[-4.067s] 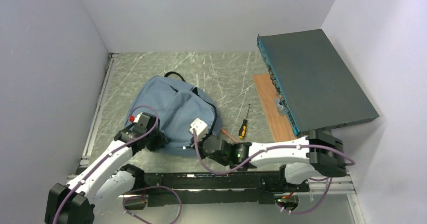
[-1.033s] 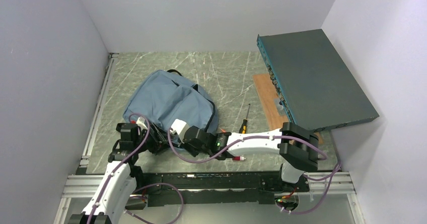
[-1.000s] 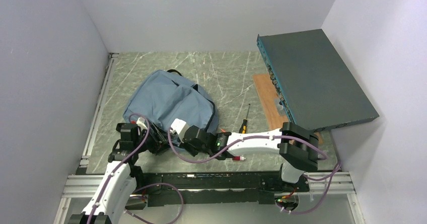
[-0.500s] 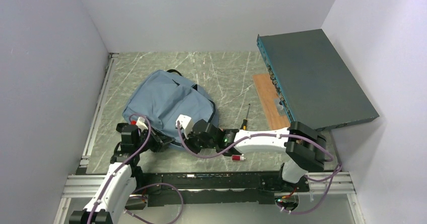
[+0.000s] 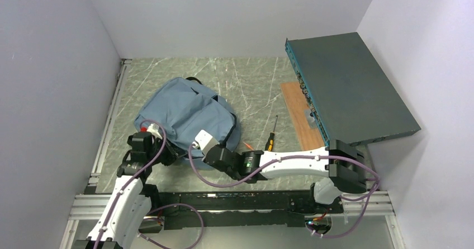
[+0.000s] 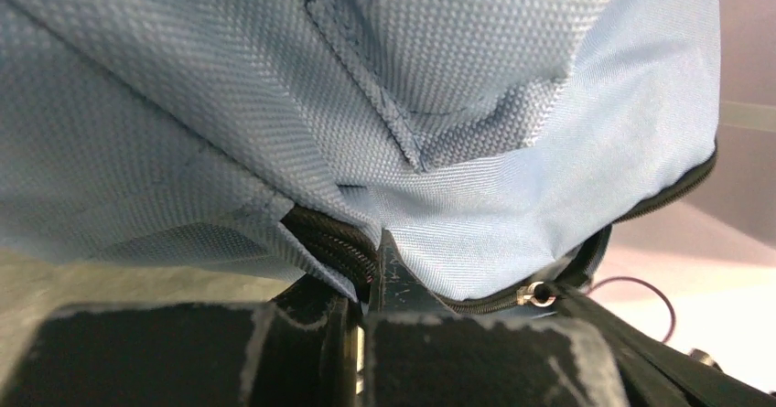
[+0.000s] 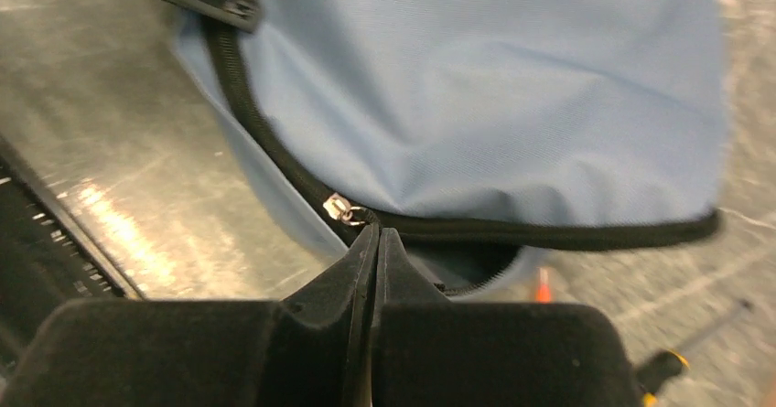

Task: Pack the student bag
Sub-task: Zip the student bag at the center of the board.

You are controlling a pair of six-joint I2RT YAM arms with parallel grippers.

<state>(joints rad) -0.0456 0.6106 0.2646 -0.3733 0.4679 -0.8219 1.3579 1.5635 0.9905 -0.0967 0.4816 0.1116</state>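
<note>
On the marbled counter (image 5: 251,81), a dark teal box (image 5: 352,87) sits at 3 o'clock, and the student bag (image 5: 184,112) lies slumped toward 9 o'clock. At the bag's 7 o'clock edge the left tool (image 6: 375,253) pinches a fold of its fabric. At 6 o'clock the right tool (image 7: 377,235), pressed together, nips the zipper pull (image 7: 339,208).
</note>
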